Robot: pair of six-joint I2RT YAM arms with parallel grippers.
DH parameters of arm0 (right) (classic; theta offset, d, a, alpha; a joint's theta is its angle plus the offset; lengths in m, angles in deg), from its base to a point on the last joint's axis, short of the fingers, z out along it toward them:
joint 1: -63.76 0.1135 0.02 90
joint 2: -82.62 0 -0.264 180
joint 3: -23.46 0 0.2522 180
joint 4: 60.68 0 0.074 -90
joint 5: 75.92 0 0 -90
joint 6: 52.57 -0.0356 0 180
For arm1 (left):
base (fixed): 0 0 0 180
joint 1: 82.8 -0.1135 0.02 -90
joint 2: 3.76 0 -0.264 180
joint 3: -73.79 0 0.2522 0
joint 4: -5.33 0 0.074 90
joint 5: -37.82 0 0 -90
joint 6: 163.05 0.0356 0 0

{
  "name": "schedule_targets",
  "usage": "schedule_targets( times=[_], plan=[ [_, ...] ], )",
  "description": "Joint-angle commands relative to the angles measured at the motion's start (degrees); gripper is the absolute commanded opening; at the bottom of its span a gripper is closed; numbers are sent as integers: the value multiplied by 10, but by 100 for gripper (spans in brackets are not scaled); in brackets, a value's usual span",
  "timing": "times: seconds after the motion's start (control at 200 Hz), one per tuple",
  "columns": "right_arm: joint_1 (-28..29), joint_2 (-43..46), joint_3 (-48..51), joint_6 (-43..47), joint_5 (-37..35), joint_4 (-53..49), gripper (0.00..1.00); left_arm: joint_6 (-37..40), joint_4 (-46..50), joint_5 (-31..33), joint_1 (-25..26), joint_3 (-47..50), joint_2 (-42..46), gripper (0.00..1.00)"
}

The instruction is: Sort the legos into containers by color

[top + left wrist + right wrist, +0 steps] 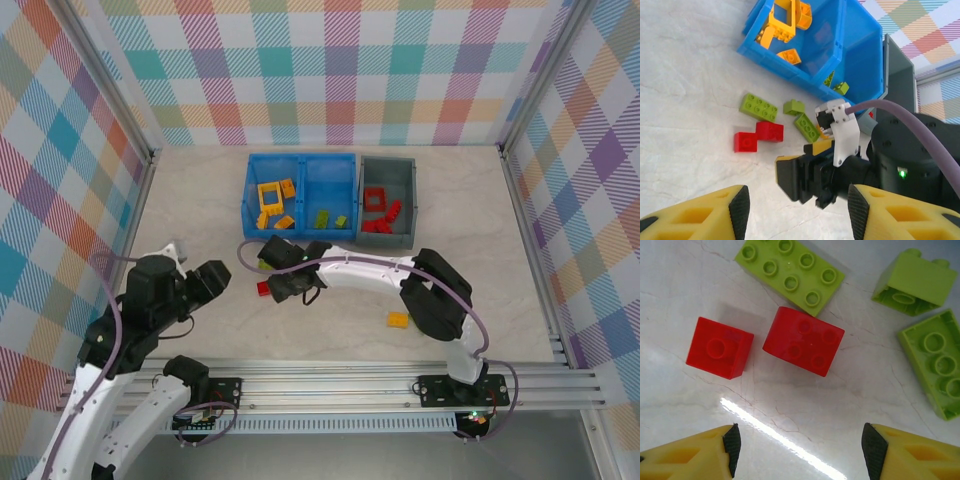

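Note:
Two red legos lie on the table just ahead of my right gripper, which hovers low over them, open and holding nothing. Three lime green legos lie beyond and to the right. In the top view my right gripper is in front of the blue bin. My left gripper stands open to its left with nothing between its fingers. The blue bin holds yellow pieces on the left and green ones on the right. Red bricks lie in the grey bin.
One orange-yellow brick lies alone on the table by the right arm's elbow. The right arm arcs across the middle of the table. In the left wrist view the right gripper's black head is close ahead. Metal rails edge the table.

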Motion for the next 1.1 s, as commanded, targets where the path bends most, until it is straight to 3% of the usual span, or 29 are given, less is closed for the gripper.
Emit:
schedule_targets(
  times=[0.0,0.165,0.485,0.895,0.985,1.095],
  plan=[
    [-7,-10,-12,139,9,-1,67,10,51,-17,2,-17,6,56],
    [-42,-36,-20,257,74,5,71,20,36,-26,2,-30,4,56],
    [-78,-100,-98,367,139,-27,74,41,31,-35,2,-51,-14,56],
    [-75,-152,-170,381,175,-52,75,36,25,-37,2,-47,-19,56],
    [-74,-164,-181,374,174,-59,65,35,22,-37,2,-47,-20,56],
    [-72,-166,-171,366,165,-54,60,35,23,-37,2,-50,-21,56]
  ],
)
